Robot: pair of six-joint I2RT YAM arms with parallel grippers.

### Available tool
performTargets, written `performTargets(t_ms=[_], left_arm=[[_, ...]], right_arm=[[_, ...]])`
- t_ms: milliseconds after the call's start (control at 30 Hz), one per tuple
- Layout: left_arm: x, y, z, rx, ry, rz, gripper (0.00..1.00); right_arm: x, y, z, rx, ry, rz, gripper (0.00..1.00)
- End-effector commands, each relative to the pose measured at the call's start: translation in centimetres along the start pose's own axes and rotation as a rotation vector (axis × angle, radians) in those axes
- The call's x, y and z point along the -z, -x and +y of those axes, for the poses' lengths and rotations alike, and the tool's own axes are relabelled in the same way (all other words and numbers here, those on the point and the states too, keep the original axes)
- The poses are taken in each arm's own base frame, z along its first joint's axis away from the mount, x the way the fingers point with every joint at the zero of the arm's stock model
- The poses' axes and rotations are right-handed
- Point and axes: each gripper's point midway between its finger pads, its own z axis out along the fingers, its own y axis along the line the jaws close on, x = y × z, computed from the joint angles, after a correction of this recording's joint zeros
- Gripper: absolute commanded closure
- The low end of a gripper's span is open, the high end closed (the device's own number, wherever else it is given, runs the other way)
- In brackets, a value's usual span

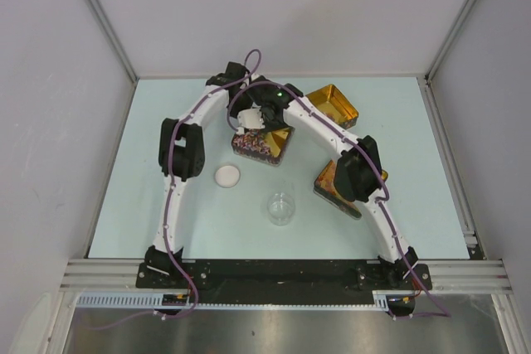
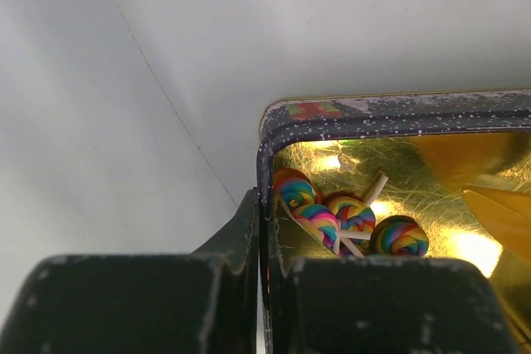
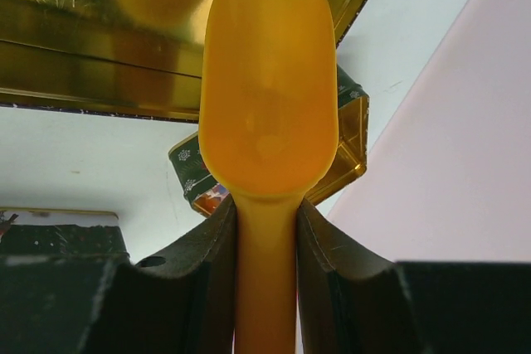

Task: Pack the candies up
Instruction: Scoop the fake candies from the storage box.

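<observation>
1. The left hand [image 2: 261, 242] is clenched on the side wall of a gold tin [image 2: 398, 109], with one finger outside the wall and one inside, close to a corner.
2. The right hand [image 3: 267, 230] grasps the handle of an orange scoop [image 3: 267, 89]. Its two fingers press the handle from either side, and the scoop's bowl points away from the wrist with nothing in it.
3. The scoop's bowl hangs over the shiny gold inside of the same tin. Its tip also shows at the right edge of the left wrist view.
4. The candies [image 2: 348, 217] lie inside that tin. Near the gripped corner they are rainbow-swirled sweets on short white sticks. From above they form a dark, many-coloured heap [image 1: 255, 145] filling the left part of the tin.
5. Both arms arch inward and meet over this tin at the middle of the far part of the worktop [image 1: 166, 221].
6. A second gold tin [image 1: 332, 105] sits open to the right of the arms' meeting point.
7. A third tin [image 1: 330, 184] lies partly hidden beneath the right arm.
8. A white round disc [image 1: 226, 176] and a clear cup [image 1: 280, 207] stand apart, nearer the arm bases.
</observation>
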Motion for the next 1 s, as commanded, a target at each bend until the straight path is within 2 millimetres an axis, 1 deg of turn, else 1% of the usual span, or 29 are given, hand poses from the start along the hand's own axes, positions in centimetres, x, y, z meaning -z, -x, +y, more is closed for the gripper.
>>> performTargets(t_ms=[0, 167, 200, 300, 400, 533, 567, 633, 667, 767, 800, 867, 900, 933, 967], left_arm=[[4.9, 3.6, -2.6, 0.03, -0.069, -0.122, 1.0], [6.0, 4.0, -2.5, 0.024, -0.059, -0.134, 1.0], [6.1, 3.9, -2.5, 0.023, -0.057, -0.132, 1.0], [6.4, 3.9, -2.7, 0.022, -0.063, -0.135, 1.0], [6.7, 3.8, -2.9, 0.023, -0.068, -0.138, 1.0], [6.8, 3.6, -3.3, 0.022, -0.09, -0.133, 1.0], [6.8, 3.4, -3.4, 0.025, -0.093, -0.127, 1.0], [6.8, 3.3, -3.6, 0.024, -0.102, -0.123, 1.0], [6.7, 3.1, -3.6, 0.024, -0.104, -0.114, 1.0], [6.5, 2.8, -3.1, 0.015, -0.078, -0.094, 1.0], [6.5, 2.6, -2.8, -0.015, -0.066, -0.08, 1.0], [5.4, 1.8, -2.5, -0.035, -0.063, -0.036, 1.0], [5.8, 1.7, -2.6, -0.043, -0.068, -0.018, 1.0], [5.6, 1.5, -2.5, -0.047, -0.064, -0.004, 1.0], [5.0, 1.4, -2.2, -0.054, -0.057, 0.008, 1.0]], right_arm=[[1.1, -0.3, -0.1, 0.009, 0.016, -0.022, 1.0], [1.5, 0.5, 1.6, -0.019, 0.084, -0.091, 1.0], [1.9, 1.0, 1.9, -0.026, 0.095, -0.124, 1.0], [1.9, 1.7, 3.0, -0.024, 0.131, -0.151, 1.0], [2.1, 2.3, 3.7, -0.035, 0.154, -0.178, 1.0], [2.5, 2.8, 3.9, -0.069, 0.175, -0.23, 1.0], [2.5, 3.2, 4.1, -0.075, 0.187, -0.253, 1.0], [2.4, 3.0, 4.3, -0.093, 0.197, -0.257, 1.0], [2.3, 3.5, 4.6, -0.097, 0.216, -0.284, 1.0], [2.0, 3.4, 5.1, -0.111, 0.236, -0.289, 1.0], [2.0, 3.4, 5.2, -0.115, 0.239, -0.292, 1.0], [1.8, 3.3, 5.3, -0.122, 0.24, -0.299, 1.0], [1.7, 3.2, 5.3, -0.125, 0.237, -0.297, 1.0], [1.5, 3.3, 5.2, -0.125, 0.232, -0.3, 1.0], [1.4, 3.2, 5.3, -0.125, 0.232, -0.301, 1.0]])
